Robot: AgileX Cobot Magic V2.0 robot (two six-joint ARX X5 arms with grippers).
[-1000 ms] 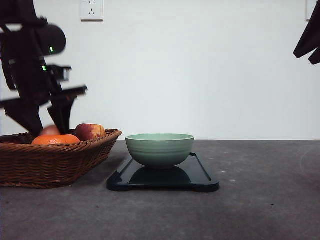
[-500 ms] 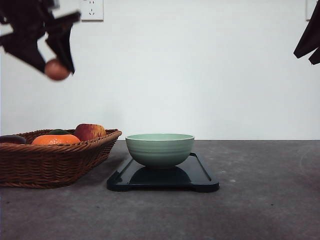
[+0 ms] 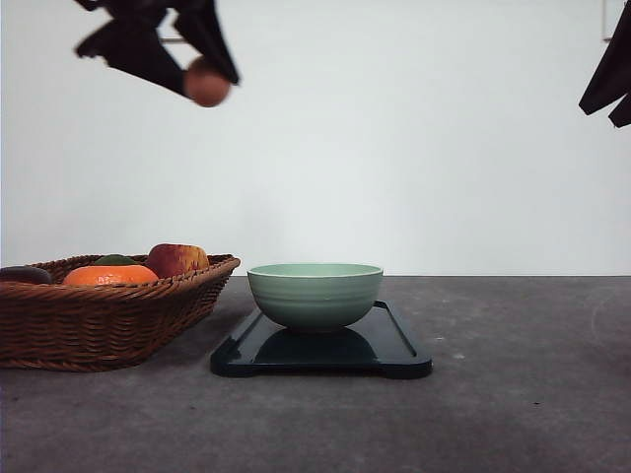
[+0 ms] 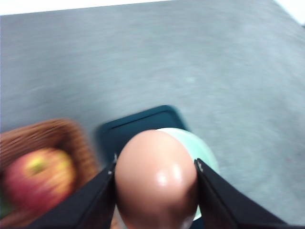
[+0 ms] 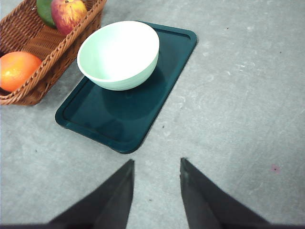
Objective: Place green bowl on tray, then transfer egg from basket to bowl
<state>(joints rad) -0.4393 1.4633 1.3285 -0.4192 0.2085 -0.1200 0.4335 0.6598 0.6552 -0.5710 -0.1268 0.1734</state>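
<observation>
The green bowl stands upright on the dark tray in the middle of the table; the bowl and tray also appear in the right wrist view. High above the table, left of the bowl, my left gripper is shut on a brown egg. The left wrist view has the egg held between both fingers, with the bowl and tray far beneath. The wicker basket sits at the left. My right gripper hangs open over bare table beside the tray.
The basket holds an orange, a red apple and a green fruit; a dark item lies at its left end. The right arm hangs at the top right. Grey tabletop stretches right of the tray.
My left gripper has risen out of the basket with the egg and swung right toward the bowl. The bowl, tray and right arm have not moved.
</observation>
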